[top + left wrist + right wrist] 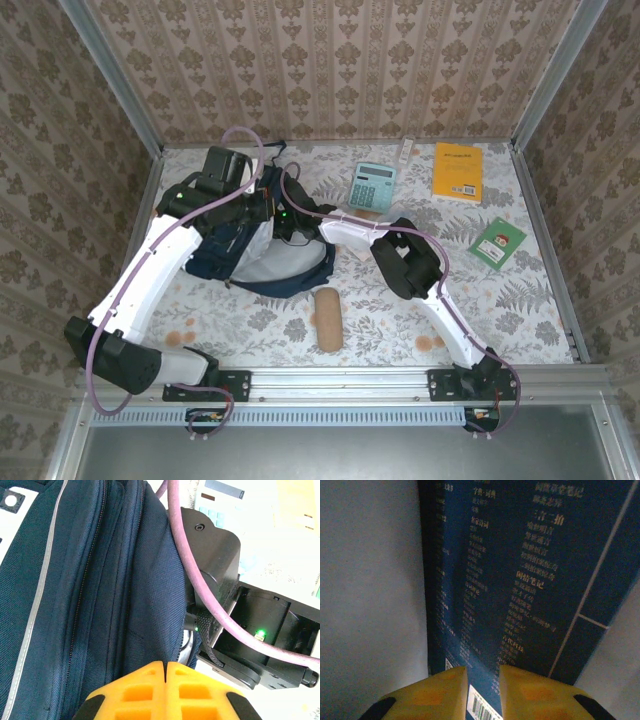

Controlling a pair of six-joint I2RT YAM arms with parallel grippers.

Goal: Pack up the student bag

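Note:
The student bag [215, 255], navy with a light grey lining, lies open at the table's left centre. My left gripper [165, 664] is shut on a fold of the bag's navy fabric [100, 605] at the opening's rim. My right gripper [483, 672] reaches into the bag. Its jaws stand slightly apart, in front of the cover of a dark blue book [520, 580] with pale printed text and a barcode at its near edge. The grey lining [370, 580] shows to the left of the book.
A teal calculator [373, 185], an orange book [458, 170] and a small green booklet [497, 243] lie at the back right. A tan roll-shaped case [328, 318] lies in front of the bag. The right arm's black wrist [260, 625] and pink cable [200, 580] sit close beside my left gripper.

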